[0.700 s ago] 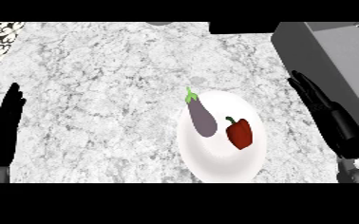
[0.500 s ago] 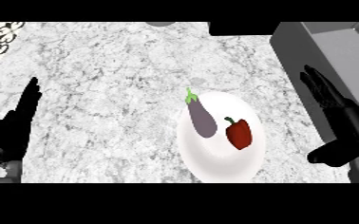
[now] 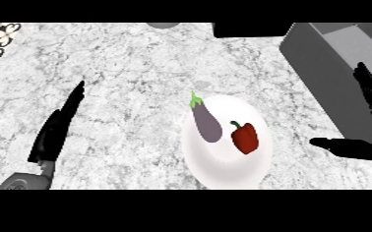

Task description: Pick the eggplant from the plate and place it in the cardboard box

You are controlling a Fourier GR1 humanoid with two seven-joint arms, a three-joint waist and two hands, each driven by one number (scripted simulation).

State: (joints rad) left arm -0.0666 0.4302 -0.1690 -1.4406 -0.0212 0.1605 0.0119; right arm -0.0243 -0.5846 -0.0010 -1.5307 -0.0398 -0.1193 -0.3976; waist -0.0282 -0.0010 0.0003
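**Eggplant on the plate, not yet grasped**

Head view, looking steeply down at a grey-and-white marbled counter (image 3: 116,78). A white plate (image 3: 218,169) sits right of centre. On it lies the eggplant (image 3: 206,124), purple with a green stem pointing up and slightly left, on the plate's left half. Just beside it, on the right half, lies a red bell pepper (image 3: 245,138); the two look close but apart.

The cardboard box (image 3: 327,86) appears grey here and stands at the right edge, tilted, its open top toward the upper right corner, near the plate.

The right hand (image 3: 347,146) shows at the right edge, between plate and box: a thumb points left toward the plate and fingers rise in front of the box wall. It looks spread and holds nothing.

The left hand (image 3: 56,130) shows at the lower left, fingers straight and pressed together, well apart from the plate.

Judged from this, the step in hand is the reach. The next move calls for bringing the right hand over the eggplant and closing around its body without nudging the pepper.
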